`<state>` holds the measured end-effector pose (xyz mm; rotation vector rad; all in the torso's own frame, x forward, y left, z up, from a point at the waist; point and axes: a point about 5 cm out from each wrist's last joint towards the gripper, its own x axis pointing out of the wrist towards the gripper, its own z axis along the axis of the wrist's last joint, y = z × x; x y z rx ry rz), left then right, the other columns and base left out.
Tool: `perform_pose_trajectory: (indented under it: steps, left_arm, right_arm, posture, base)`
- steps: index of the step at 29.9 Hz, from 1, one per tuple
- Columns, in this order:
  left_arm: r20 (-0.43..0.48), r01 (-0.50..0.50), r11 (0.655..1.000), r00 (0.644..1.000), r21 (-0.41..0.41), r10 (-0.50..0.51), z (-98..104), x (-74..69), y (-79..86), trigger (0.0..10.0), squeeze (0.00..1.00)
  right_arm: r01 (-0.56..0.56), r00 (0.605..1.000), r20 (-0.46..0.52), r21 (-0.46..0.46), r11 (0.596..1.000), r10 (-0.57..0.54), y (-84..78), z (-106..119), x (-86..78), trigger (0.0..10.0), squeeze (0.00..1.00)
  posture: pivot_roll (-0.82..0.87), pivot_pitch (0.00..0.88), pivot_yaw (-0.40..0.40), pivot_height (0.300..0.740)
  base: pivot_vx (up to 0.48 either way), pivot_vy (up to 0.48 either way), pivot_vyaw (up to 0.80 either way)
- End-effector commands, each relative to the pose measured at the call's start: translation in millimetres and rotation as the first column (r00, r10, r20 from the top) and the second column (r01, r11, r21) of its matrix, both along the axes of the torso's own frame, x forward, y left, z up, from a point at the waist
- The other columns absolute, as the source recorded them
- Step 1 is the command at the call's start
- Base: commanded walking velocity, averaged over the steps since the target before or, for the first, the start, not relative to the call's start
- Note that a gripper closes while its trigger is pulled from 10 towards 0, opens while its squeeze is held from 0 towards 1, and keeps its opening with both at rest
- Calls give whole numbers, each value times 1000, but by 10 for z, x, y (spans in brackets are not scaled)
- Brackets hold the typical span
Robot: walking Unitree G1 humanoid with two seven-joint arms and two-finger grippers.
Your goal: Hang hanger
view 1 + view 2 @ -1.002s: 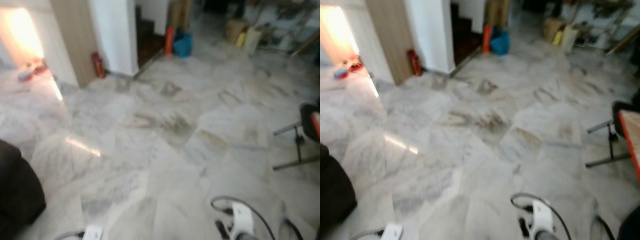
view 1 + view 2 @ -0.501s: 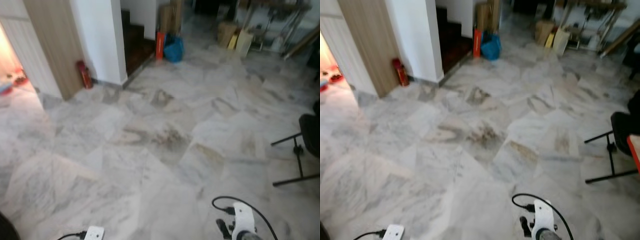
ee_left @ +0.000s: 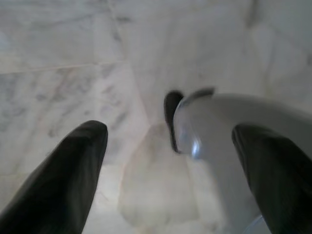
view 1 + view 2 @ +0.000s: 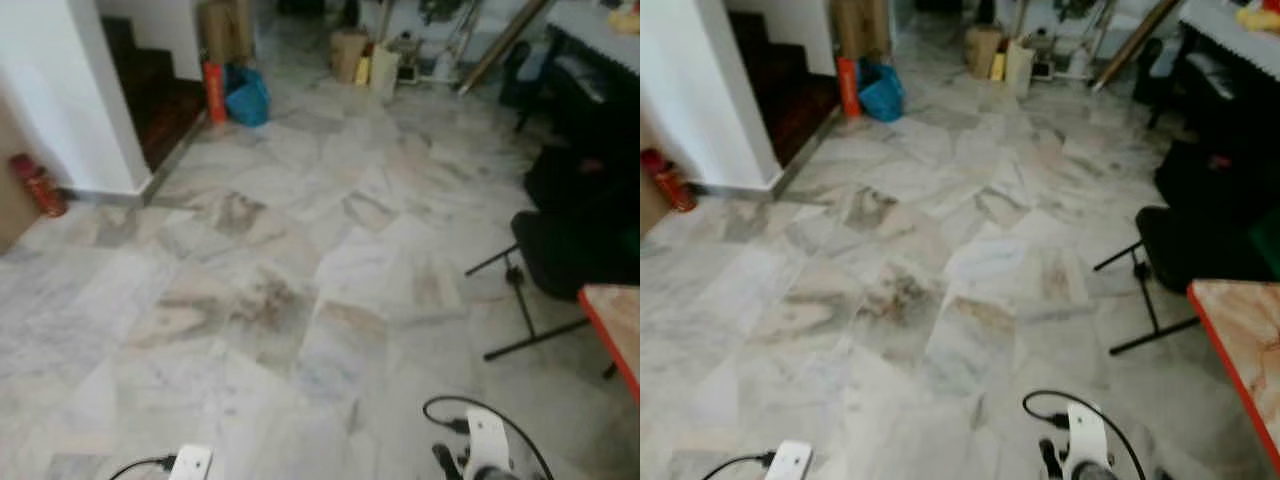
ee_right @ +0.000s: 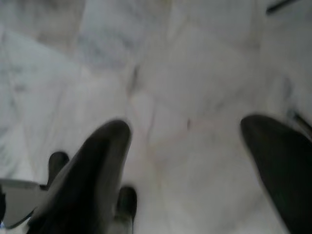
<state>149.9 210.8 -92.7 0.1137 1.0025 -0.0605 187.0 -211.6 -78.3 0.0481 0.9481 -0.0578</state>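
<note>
Both arms hang low over a marble floor (image 4: 300, 300). In the left wrist view my left gripper (image 3: 178, 161) is open, its two black fingers (image 3: 73, 170) spread wide with floor and a silver part of my body between them. My right gripper (image 5: 195, 161) is open too in the right wrist view, with bare marble between its fingers (image 5: 97, 165). Neither holds anything. The head views show the tops of my wrists, a white piece (image 4: 190, 462) on the left and a white cabled piece (image 4: 487, 445) on the right. I cannot make out a hanger.
A red-edged table corner (image 4: 1240, 340) juts in at the right, with a black chair (image 4: 560, 250) and its thin legs beside it. A white wall corner (image 4: 90, 110), a red fire extinguisher (image 4: 38, 185), dark stairs (image 4: 150, 90), a blue bag (image 4: 247, 98) and boxes (image 4: 350, 55) lie ahead.
The view has swung to the right: the bright doorway and dark sofa have left the picture, and the black chair and red-edged table have come further in. The grippers hang as before.
</note>
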Motion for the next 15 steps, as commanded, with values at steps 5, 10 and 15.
perform_pose_trajectory:
  steps: [5,10,15]
  left_arm:
    - [-33,2,1000,999,7,-1,-30,-75,17,10000,0]
    - [-34,1,1000,999,8,0,-32,-77,10,10000,0]
    - [-52,9,1000,999,0,-9,-45,-95,-15,10000,0]
  right_arm:
    - [5,1000,3,-1,1000,-5,-7,1,-3,10000,0]
    - [4,1000,2,-1,1000,-4,-5,1,-1,10000,0]
    - [5,1000,4,-1,1000,-5,-3,1,-1,10000,0]
  posture:
    - [32,0,-26,740]
    - [32,0,-27,740]
    - [30,0,-26,740]
  base:
    - [480,0,0]
    - [480,0,0]
    - [186,0,0]
